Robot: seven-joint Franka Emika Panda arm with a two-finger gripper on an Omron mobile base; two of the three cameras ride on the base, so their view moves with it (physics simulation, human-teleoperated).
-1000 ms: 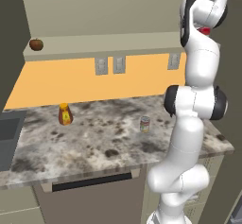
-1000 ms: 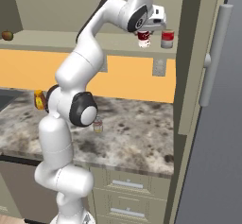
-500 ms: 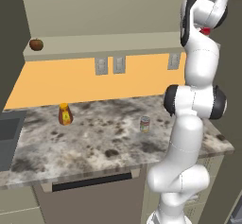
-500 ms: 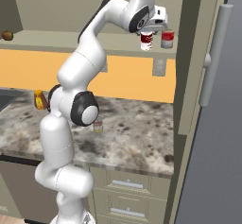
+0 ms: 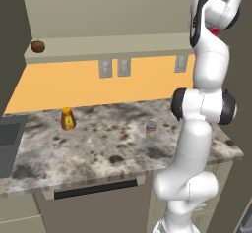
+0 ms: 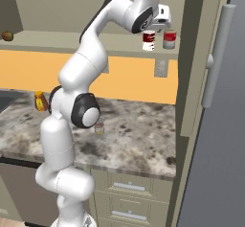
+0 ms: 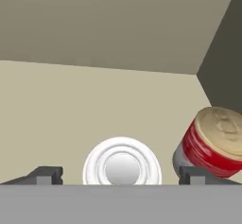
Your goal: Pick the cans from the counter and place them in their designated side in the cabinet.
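Since a second ago the end effector [image 7: 121, 176] has let go of the dark red-over-white can [image 7: 122, 167]: its finger tips [image 7: 46, 175] were closed on the can then, and now they stand wide apart on either side of it, clear of its rim, holding nothing. In the hand view the can is seen from straight above, its white ringed top between the two tips, standing upright on the beige shelf board [image 7: 56, 114] of the cabinet [image 7: 108, 24]. Just beside it, toward the cabinet's dark side wall, stands the brighter red-and-grey can [image 7: 212, 142], close to the first can but not touching it. In the right base view the end effector [image 6: 161, 24] hangs above the two cans at the right-hand end of the shelf board [image 6: 57, 40], the dark red-over-white can [image 6: 149, 40] to the left and the red-and-grey can [image 6: 169, 39] to the right. Down on the speckled stone surface [image 5: 98, 143] the silver-grey can with the green-and-orange label [image 5: 151, 129] stands upright near the arm's base, well apart from the orange bottle [image 5: 67, 119] toward the far left. A small round brown thing [image 5: 38, 45] sits at the left end of the shelf board.
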